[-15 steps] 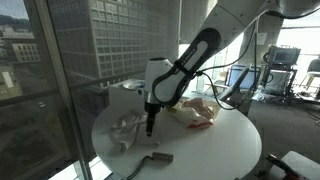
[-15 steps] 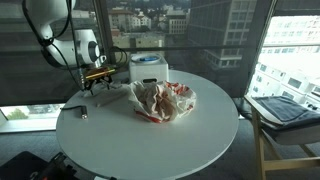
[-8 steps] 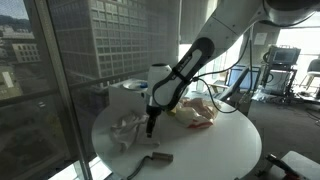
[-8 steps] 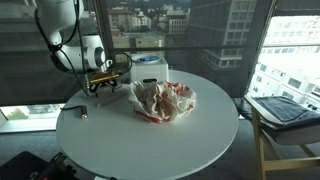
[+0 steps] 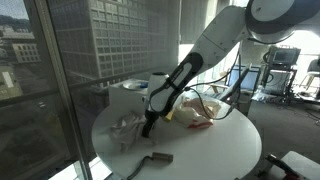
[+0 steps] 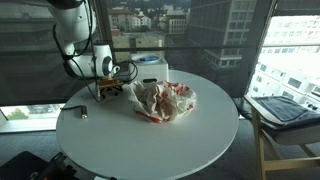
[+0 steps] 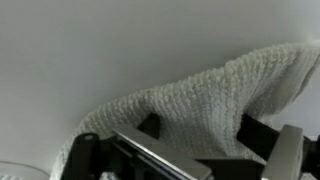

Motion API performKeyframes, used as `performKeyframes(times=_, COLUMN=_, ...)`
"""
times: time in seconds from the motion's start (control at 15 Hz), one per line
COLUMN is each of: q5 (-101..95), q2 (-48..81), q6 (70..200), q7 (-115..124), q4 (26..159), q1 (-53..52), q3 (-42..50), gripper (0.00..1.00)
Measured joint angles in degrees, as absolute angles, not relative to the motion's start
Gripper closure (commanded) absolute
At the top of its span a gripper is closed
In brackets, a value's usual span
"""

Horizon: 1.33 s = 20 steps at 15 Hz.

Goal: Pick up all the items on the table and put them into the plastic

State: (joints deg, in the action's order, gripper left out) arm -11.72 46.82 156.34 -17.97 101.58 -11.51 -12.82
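The round white tabletop (image 5: 218,146) (image 6: 150,142) fills the lower middle of both exterior views and stands beside tall windows. The robot arm (image 5: 215,45) (image 6: 76,30) reaches over it and bends down toward the edge nearest the glass. Near the middle of the tabletop lies the crumpled plastic bag (image 5: 197,110) (image 6: 162,100), clear with red and white patches, its mouth loosely bunched.

Just beside the bag, toward the window, lies a white knitted towel (image 5: 126,131) (image 7: 190,95), rumpled and flat on the surface. A white container (image 5: 133,86) (image 6: 147,68) stands behind it near the rim.

The hand (image 5: 148,127) (image 6: 108,92) (image 7: 206,130) is low over the towel, at its edge on the bag's side. In the wrist view its two fingers (image 7: 150,125) are spread wide apart, with the towel's cloth lying between and beyond them; whether they touch it cannot be told.

A small dark object (image 5: 155,158) (image 6: 83,112) rests on the tabletop, well apart from the bag.
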Motion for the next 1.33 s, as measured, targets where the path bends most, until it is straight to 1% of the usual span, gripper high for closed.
performKeyframes(times=0.13, q5=-11.7, q2=47.1, q6=156.3, q7=-17.6, q4=101.0, q1=-11.5, q3=-12.9, gripper=0.64)
performKeyframes(times=0.33, q5=-11.7, q2=46.9, q6=155.6, q7=-17.0, q4=100.9, q1=-11.6, q3=-13.1, gripper=0.88)
performKeyframes(times=0.4, q5=-11.7, q2=46.5, q6=155.0, q7=-16.6, q4=100.9, q1=-11.6, q3=-13.0, gripper=0.9)
performKeyframes(times=0.47, q5=-11.7, q2=45.9, q6=154.6, q7=-16.0, q4=101.0, q1=-11.7, q3=-12.9, gripper=0.91)
performKeyframes(times=0.53, q5=-11.7, q2=45.0, q6=154.0, q7=-15.1, q4=101.2, q1=-11.8, q3=-12.8, gripper=0.91)
performKeyframes(times=0.6, q5=-11.7, q2=43.8, q6=153.0, q7=-14.0, q4=101.7, q1=-11.9, q3=-12.4, gripper=0.88)
performKeyframes(times=0.73, q5=-11.8, q2=40.4, q6=151.1, q7=-11.1, q4=103.2, q1=-12.7, q3=-10.8, gripper=0.88)
performKeyframes(times=1.07, q5=-13.2, q2=28.8, q6=147.5, q7=-2.7, q4=109.9, q1=-14.9, q3=-6.7, gripper=0.87)
performKeyframes(times=1.33, q5=-20.0, q2=17.5, q6=147.5, q7=10.7, q4=117.5, q1=-17.7, q3=-2.4, gripper=0.87)
